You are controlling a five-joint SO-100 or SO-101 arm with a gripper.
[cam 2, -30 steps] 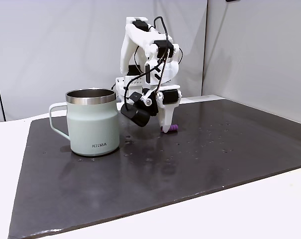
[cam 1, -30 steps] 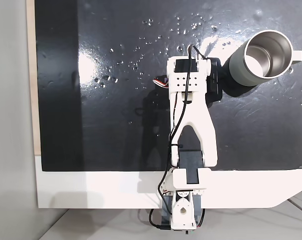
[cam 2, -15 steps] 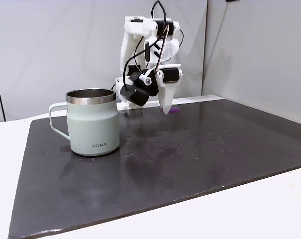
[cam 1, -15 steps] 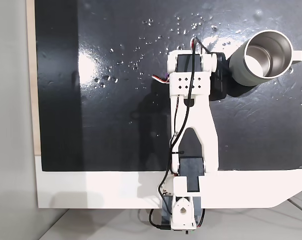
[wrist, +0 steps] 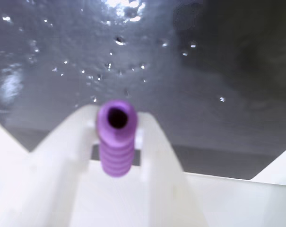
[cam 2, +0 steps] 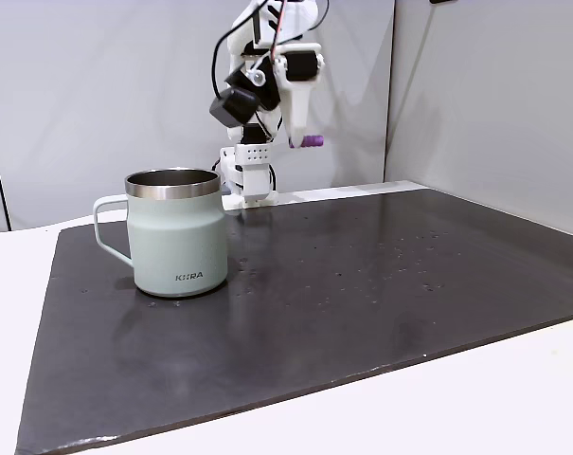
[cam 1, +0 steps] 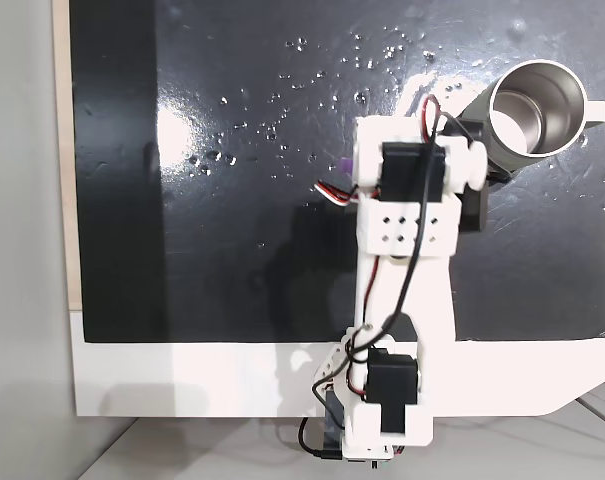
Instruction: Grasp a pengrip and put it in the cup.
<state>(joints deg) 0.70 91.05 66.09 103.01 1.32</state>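
The pengrip (wrist: pixel 116 142) is pinched between the closed fingers of the gripper (cam 2: pixel 303 141), raised high off the mat, axis roughly horizontal. The cup (cam 2: pixel 175 232) is seen toward 8 o'clock below it in a fixed view.

Purple ribbed pengrip (wrist: pixel 117 142) pinched in white tool (wrist: pixel 117 135) above dark mat (wrist: pixel 204 71).

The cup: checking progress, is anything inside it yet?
Empty: the cup shows only bare steel inside. The pengrip sits clamped in the gripper.
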